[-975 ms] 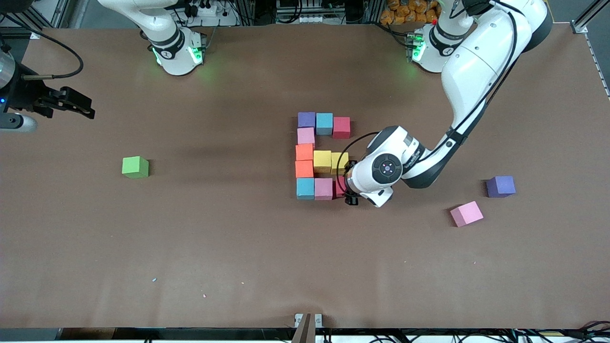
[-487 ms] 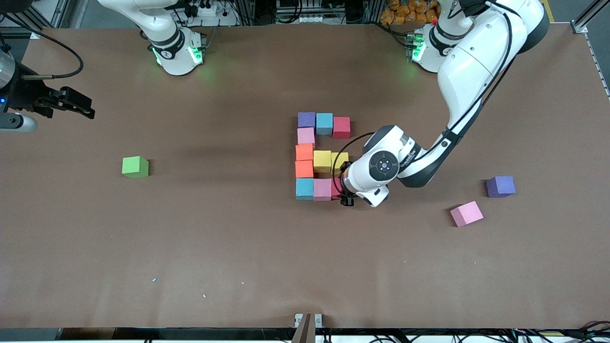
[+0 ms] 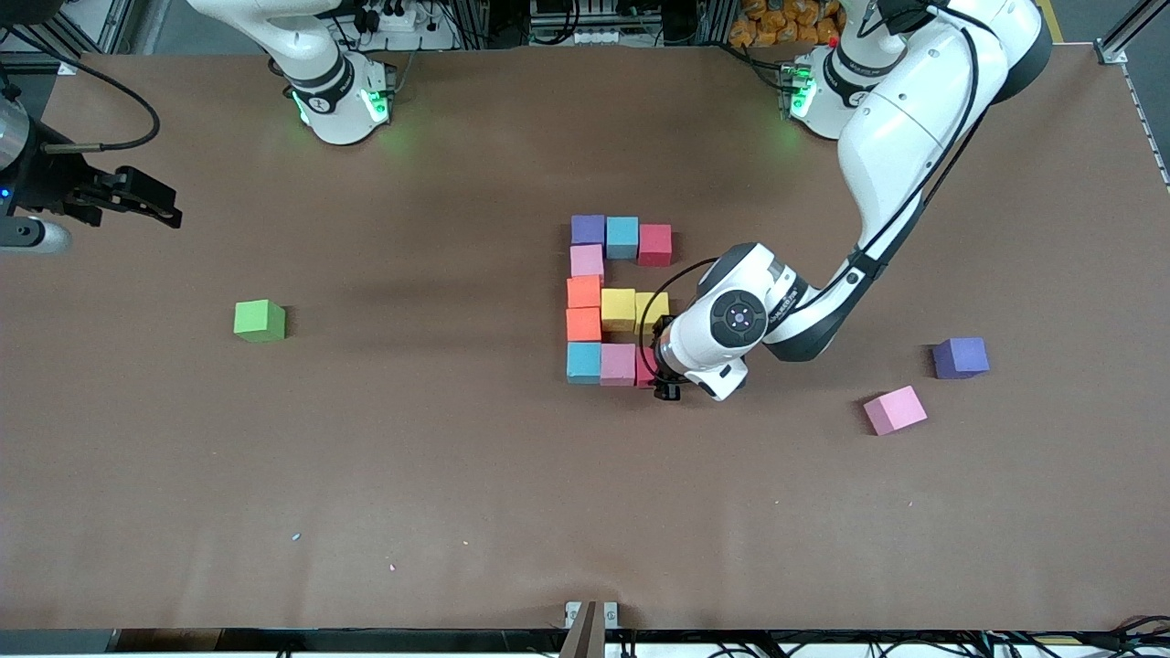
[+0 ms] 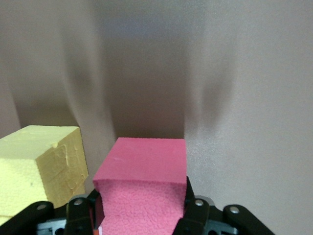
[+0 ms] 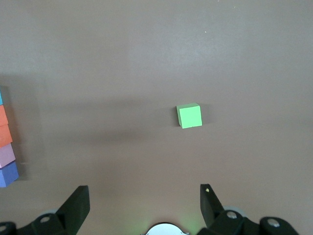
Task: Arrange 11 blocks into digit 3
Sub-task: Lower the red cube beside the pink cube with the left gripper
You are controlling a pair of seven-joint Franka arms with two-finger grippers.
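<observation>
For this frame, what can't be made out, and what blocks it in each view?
- Front view: the red block is mostly covered by the left arm's wrist; whether it touches the pink block or rests on the table cannot be told.
- Left wrist view: the left claw is cut off by the picture's edge.
- Right wrist view: the right claw fingertips show; the digit's blocks are cropped.

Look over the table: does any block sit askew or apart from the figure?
Yes. A pink block lies turned at an angle, with a purple block beside it, both apart from the figure toward the left arm's end. A green cube sits alone toward the right arm's end.
</observation>
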